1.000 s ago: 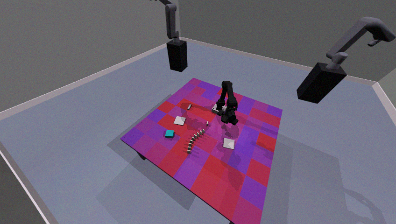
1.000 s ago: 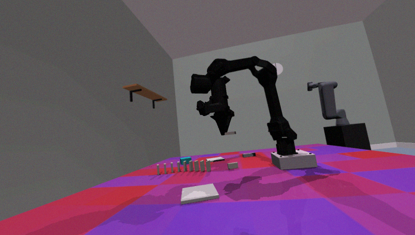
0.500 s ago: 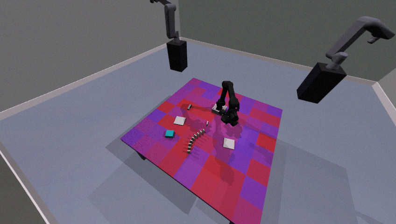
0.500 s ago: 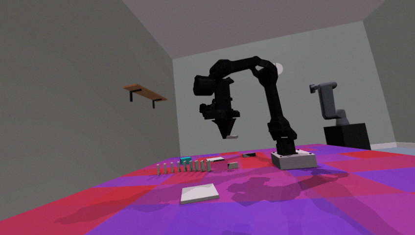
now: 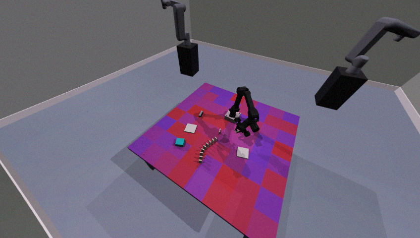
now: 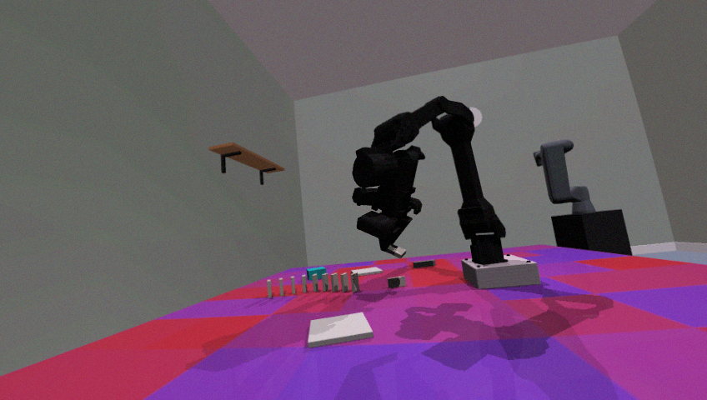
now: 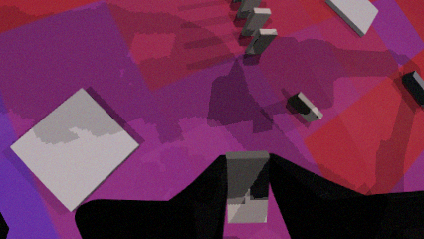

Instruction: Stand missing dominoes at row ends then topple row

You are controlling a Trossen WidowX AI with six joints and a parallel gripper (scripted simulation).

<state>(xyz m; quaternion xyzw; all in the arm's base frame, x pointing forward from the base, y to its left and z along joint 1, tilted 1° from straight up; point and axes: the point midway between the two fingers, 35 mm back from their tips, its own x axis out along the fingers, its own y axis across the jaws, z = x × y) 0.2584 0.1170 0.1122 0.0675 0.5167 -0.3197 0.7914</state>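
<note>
End effector (image 5: 237, 131) (image 6: 393, 247) (image 7: 246, 160) part-open, pinching pale domino (image 6: 397, 252) (image 7: 247, 186) above table (image 5: 236, 188) (image 6: 238, 367) (image 7: 169, 100); curved domino row (image 5: 207, 145) (image 6: 314, 282) (image 7: 256, 22) upright.

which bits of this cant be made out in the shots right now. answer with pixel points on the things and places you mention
- Top view: the pale rectangular domino in the black gripper (image 5: 236, 131) (image 6: 395, 249) (image 7: 247, 186) is too small to read its tilt.
- Wrist view: the far end of the curved row of standing pale dominoes (image 5: 207, 145) (image 6: 314, 282) (image 7: 261, 42) is cut off by the top edge.
- Wrist view: the dark-faced loose block (image 5: 200, 113) (image 6: 423, 264) (image 7: 415, 90) is cut off by the right edge.
</note>
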